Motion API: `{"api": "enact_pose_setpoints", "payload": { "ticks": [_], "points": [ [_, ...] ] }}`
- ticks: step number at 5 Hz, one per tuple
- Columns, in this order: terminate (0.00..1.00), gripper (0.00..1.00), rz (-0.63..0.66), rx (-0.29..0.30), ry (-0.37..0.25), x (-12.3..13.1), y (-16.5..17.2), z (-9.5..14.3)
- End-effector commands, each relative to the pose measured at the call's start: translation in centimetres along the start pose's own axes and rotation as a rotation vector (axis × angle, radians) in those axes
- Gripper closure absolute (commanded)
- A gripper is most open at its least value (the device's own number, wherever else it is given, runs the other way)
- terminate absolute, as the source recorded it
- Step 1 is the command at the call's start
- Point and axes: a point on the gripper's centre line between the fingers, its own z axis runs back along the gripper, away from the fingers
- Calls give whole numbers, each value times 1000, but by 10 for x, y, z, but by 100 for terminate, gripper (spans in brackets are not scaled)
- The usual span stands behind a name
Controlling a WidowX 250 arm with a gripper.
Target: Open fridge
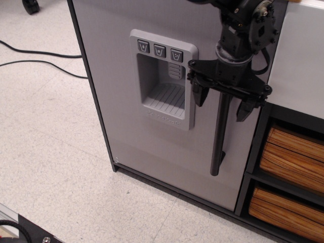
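Pincer spread open astride the fridge handle; door shut.

I see one black pincer, its two fingers either side of the one black vertical bar handle of the light-grey-doored, dark-framed fridge. One recessed grey dispenser panel carries three buttons. Two wood-grain drawers sit right of the fridge.

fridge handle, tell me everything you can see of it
The handle is a slim black vertical bar, smooth and slightly glossy, mounted near the right edge of the closed light-grey fridge door, right of the dispenser panel. Its lower end is fixed to the door by a short standoff; its top is hidden behind the open gripper, whose fingers straddle it. Contact cannot be judged.
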Motion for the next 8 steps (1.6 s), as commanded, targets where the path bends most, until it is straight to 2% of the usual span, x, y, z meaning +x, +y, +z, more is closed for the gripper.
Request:
{"api": "enact_pose_setpoints", "payload": {
  "ticks": [1, 2, 3, 4, 5, 7, 8],
  "points": [
    [0, 0, -4, -11, -82, 27, -7, 4],
    [0, 0, -37, -21, -104, 35, -9, -2],
    [0, 100, -83, -57, -125, 34, -9, -2],
    [0, 100, -120, -65, -154, 32, -8, -2],
    [0, 100, -150, -71, -177, 19, -6, 7],
    [0, 100, -199, -124, -184, -29, 14, 36],
    [0, 100, -211, -117, -160, -45, 27, 46]
  ]
}}
